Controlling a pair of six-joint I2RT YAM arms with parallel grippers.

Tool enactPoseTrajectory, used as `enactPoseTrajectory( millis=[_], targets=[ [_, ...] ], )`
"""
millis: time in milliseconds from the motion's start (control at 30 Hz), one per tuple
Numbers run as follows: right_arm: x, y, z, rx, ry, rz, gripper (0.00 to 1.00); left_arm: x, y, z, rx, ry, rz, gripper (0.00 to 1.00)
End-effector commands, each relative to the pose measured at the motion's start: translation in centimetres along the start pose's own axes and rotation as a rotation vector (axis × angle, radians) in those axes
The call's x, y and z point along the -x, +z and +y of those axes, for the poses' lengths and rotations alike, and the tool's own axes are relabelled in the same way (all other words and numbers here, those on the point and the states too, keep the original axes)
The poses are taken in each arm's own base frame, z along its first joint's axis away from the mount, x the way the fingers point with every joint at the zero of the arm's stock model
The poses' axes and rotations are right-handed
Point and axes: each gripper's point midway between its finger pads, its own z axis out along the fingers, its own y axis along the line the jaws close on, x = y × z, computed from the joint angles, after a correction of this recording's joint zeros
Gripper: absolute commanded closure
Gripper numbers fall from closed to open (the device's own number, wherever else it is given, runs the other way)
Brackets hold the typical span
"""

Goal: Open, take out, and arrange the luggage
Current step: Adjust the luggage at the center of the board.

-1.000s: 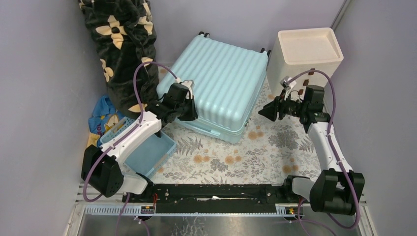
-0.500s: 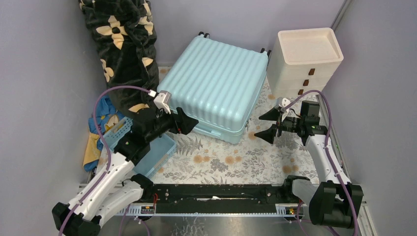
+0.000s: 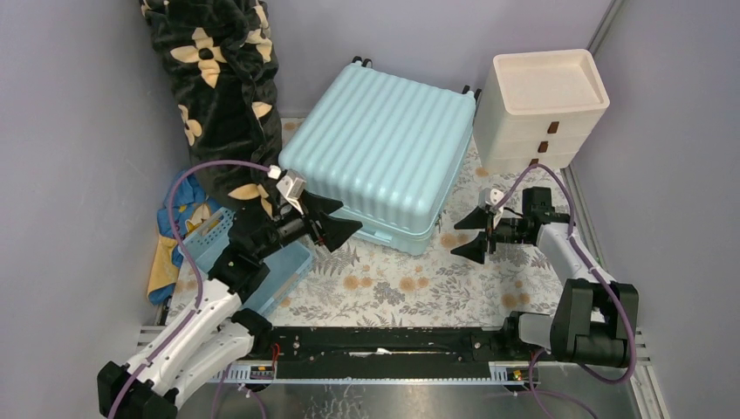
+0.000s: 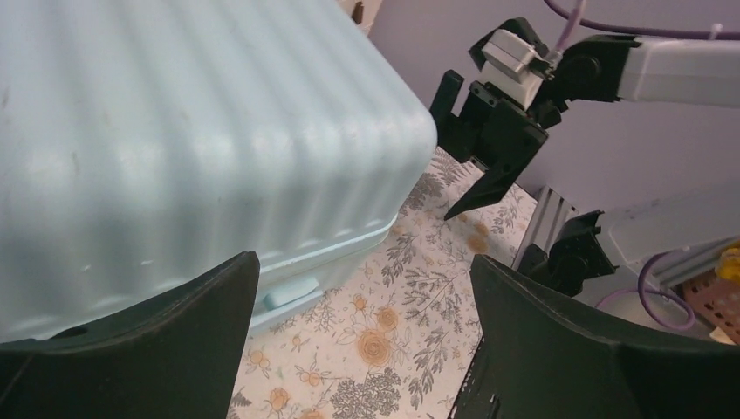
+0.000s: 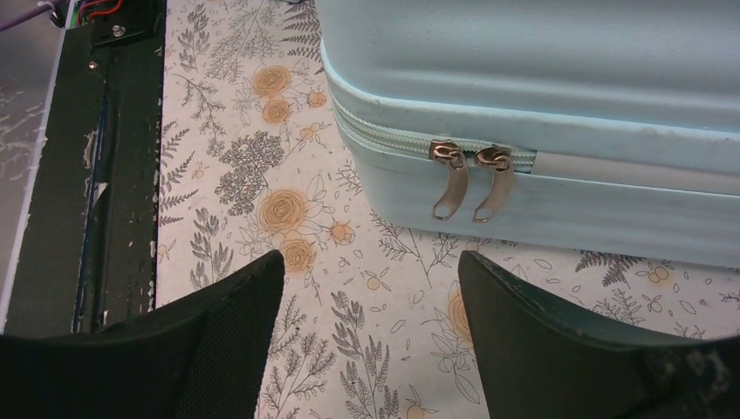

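The luggage [image 3: 380,148] lies closed and flat at the far centre of the surface [image 3: 393,279]. Its two zip pulls [image 5: 471,179] sit straight ahead of my right fingers [image 3: 469,251], spread and empty. My left fingers [image 3: 336,231], wide apart and empty, flank its near-left corner.

- The luggage [image 3: 380,148] is a large hard-shell suitcase in pale aqua-blue, its shell ribbed from end to end.
- It lies flat on one broad face on the floral-printed surface [image 3: 393,279], towards the far middle, with the ribbed lid facing up.
- It sits skewed, one corner pointing to the near side.
- Its small dark wheels [image 3: 359,60] are at the far end, by the back wall.
- It is closed: the two halves meet at a zipped seam.
- Two metal zipper pulls [image 5: 467,179] hang side by side on the right side.
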Motion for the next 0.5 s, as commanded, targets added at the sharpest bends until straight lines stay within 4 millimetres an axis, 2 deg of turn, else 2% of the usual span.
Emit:
enactPoseTrajectory(
  millis=[0, 133, 233, 400, 467],
  targets=[
    [0.9, 0.4, 0.4, 0.038, -0.084, -0.052, 0.23, 3.2, 0.5, -2.3, -0.139, 0.2, -0.104, 0.01],
    [0.5, 0.5, -0.3, 0.039, -0.064, -0.044, 0.34, 3.9, 0.3, -3.8, -0.223, 0.17, -0.185, 0.01],
    [0.2, 1.0, -1.1, 0.042, -0.017, -0.021, 0.44, 3.7, -0.2, -4.8, -0.292, 0.116, -0.24, 0.01],
    [-0.2, 3.1, -0.1, 0.11, -0.016, 0.023, 0.51, 2.8, 0.0, -4.7, -0.304, 0.066, -0.208, 0.01],
    [-0.2, 3.6, -0.8, 0.096, 0.009, 0.037, 0.52, 2.7, 0.0, -4.6, -0.303, 0.057, -0.216, 0.01]
  ],
)
